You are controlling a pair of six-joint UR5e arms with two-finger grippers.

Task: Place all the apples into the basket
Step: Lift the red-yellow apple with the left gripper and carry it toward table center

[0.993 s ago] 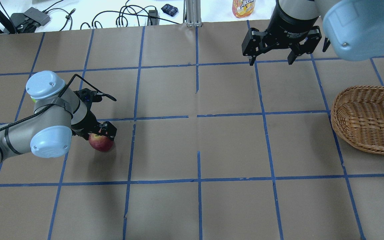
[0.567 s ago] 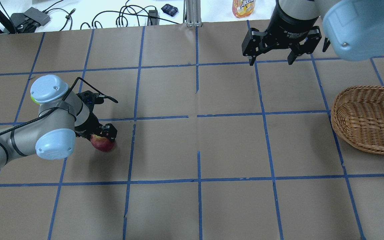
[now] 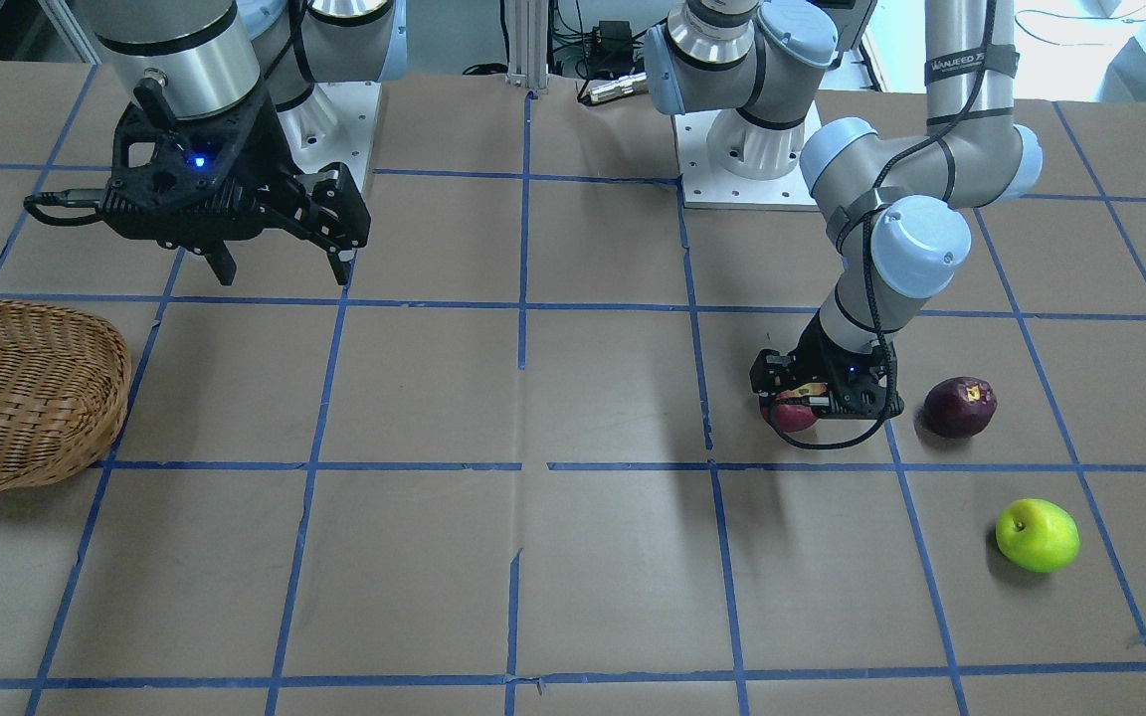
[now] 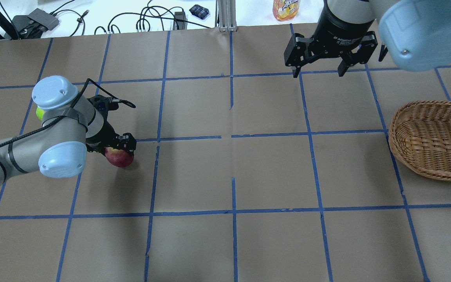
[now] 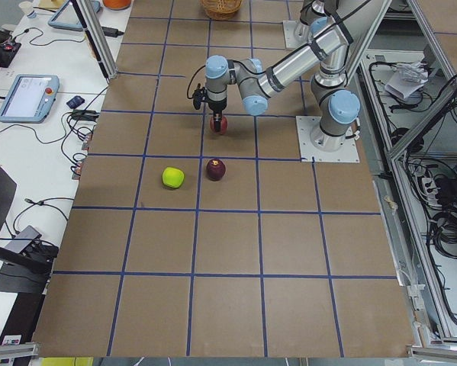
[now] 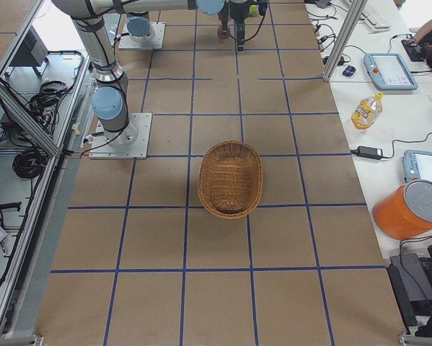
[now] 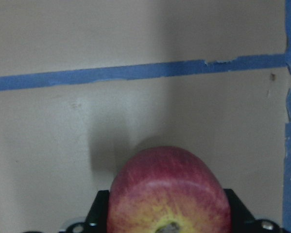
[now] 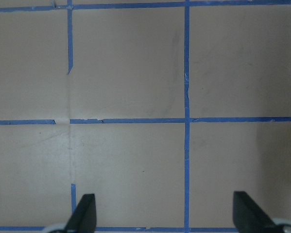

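Three apples sit at the robot's left end of the tabletop (image 4: 194,176): the green apple (image 3: 1037,535) and maroon apple (image 3: 959,406) lie loose, while the red apple (image 4: 119,157) is clamped across its middle by the jaws of the left gripper (image 4: 116,150), stem dimple upward. It is perhaps just clear of the paper, though the arm hides the contact. Firm, waxy and round, it would likely slip from an off-centre hold and bruise if dropped, so a grip at its widest girth suits it. Farther right, the right gripper (image 4: 318,73) hangs with jaws spread and empty, and the basket (image 4: 433,141) stands empty, well apart.
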